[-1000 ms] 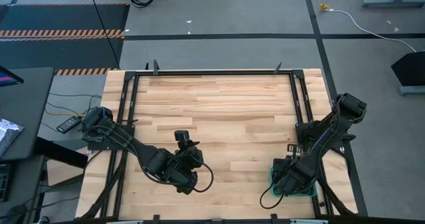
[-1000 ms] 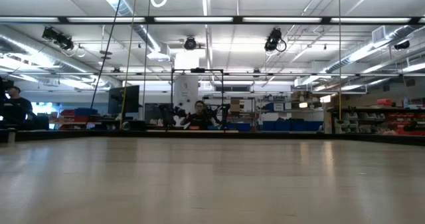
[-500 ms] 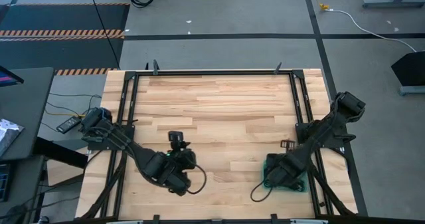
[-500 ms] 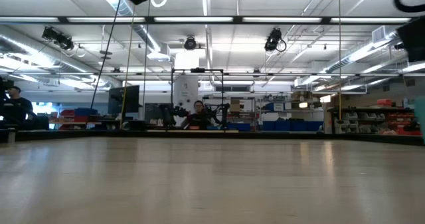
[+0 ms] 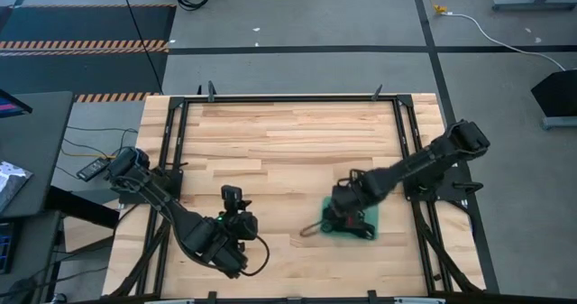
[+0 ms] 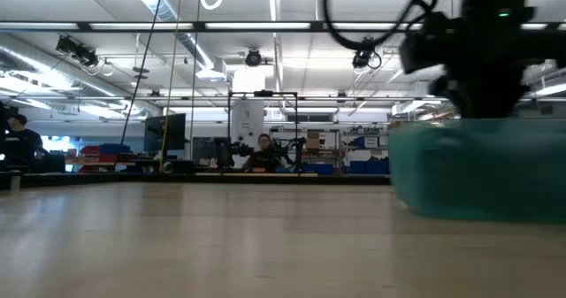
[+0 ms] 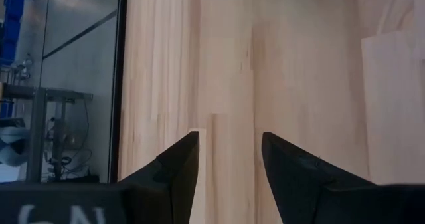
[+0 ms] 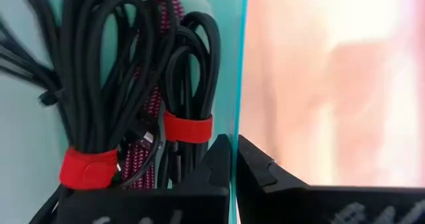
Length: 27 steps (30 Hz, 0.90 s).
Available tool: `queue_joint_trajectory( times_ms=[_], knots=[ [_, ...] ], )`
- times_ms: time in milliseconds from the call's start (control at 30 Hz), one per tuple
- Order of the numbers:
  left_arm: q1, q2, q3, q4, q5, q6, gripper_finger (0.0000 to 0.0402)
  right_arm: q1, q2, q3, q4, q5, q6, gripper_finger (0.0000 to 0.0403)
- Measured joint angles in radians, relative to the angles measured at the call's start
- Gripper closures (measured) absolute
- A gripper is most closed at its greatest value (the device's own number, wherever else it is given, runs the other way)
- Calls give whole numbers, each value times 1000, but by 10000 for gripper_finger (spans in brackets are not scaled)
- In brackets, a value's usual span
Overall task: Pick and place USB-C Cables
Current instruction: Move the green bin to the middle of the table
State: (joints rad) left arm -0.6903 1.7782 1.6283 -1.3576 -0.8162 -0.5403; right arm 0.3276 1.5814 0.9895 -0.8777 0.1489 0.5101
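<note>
A small teal tray sits right of the table's middle and shows large in the low view. In the right wrist view it holds coiled USB-C cables: a black bundle with a red tie, a maroon one and another black one with a red tie. My right gripper is shut on the tray's wall. My left gripper is open over bare wood near the table's near left, away from the tray. My right gripper pinches the teal tray's thin side wall, with one finger inside beside the cables and the other finger outside. It comes from above, pointing down. Whether the tray's bottom rests on the table or is just clear, I cannot tell.
A black metal frame runs around the wooden table top. Bare wood stretches over the far half and the middle. Beyond the table the low view shows a workshop with a person far off.
My right gripper has moved from the table's near right corner toward the left and a little toward the far edge, taking the teal tray along with the cables in it. My left arm has drawn back toward the near left.
</note>
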Motion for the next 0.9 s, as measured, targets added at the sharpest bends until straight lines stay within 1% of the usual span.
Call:
queue_joint_trajectory(
  times_ms=[133,267,467,567,733,900],
  knots=[
    [2,0,0,1,-2,-30,230,-86,6,34,60,36,-127,399],
    [4,0,0,4,-2,-68,230,-156,25,40,141,24,-257,399],
    [2,0,0,18,-2,-121,230,-252,88,70,167,6,-409,399],
    [0,0,0,26,-2,-148,230,-292,139,130,168,-11,-484,399],
    [-7,0,0,27,11,-217,230,-338,240,277,167,-20,-592,399],
    [-40,0,0,32,17,-275,230,-372,342,428,163,-57,-659,399]
  ],
)
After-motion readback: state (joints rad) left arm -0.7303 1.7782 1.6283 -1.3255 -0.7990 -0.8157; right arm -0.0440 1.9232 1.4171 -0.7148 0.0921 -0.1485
